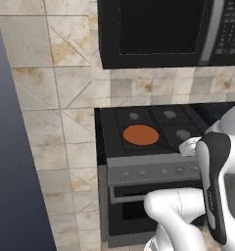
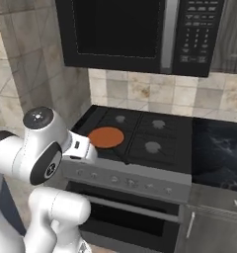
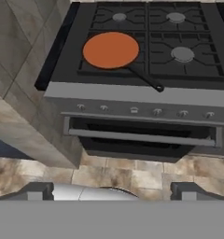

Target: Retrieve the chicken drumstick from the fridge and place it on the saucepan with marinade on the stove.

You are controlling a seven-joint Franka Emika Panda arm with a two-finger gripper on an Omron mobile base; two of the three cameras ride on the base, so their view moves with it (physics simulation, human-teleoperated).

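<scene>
A black stove (image 1: 153, 137) stands against a tiled wall, its grey front strip carrying a row of knobs above an oven door with a long handle. On the front left burner sits the saucepan with marinade (image 1: 141, 135), a shallow dark pan showing a flat orange-brown disc. In the hand view the same saucepan with marinade (image 3: 110, 50) lies at the upper left of the cooktop, and its thin dark handle runs toward the front edge of the stove (image 3: 179, 70), ending just short of the grey strip. The other three burners are bare grey rounds. In the right base view the saucepan with marinade (image 2: 106, 137) is again on the near left burner of the stove (image 2: 155, 136), with the arm's white wrist close beside it on the left

A black microwave (image 1: 163, 32) hangs over the cooktop. To the right of the stove a dark marbled table (image 2: 219, 153) continues the line, with grey cabinet fronts under it. A tall dark blue panel (image 1: 11, 162) fills the left side of the left base view

The tool (image 3: 112, 189) points down toward the tiled floor in front of the oven; its two dark finger tips stand far apart at the bottom of the hand view, wide open, with nothing between them. The chicken drumstick cannot be made out anywhere, neither on the pan nor in the tool
</scene>
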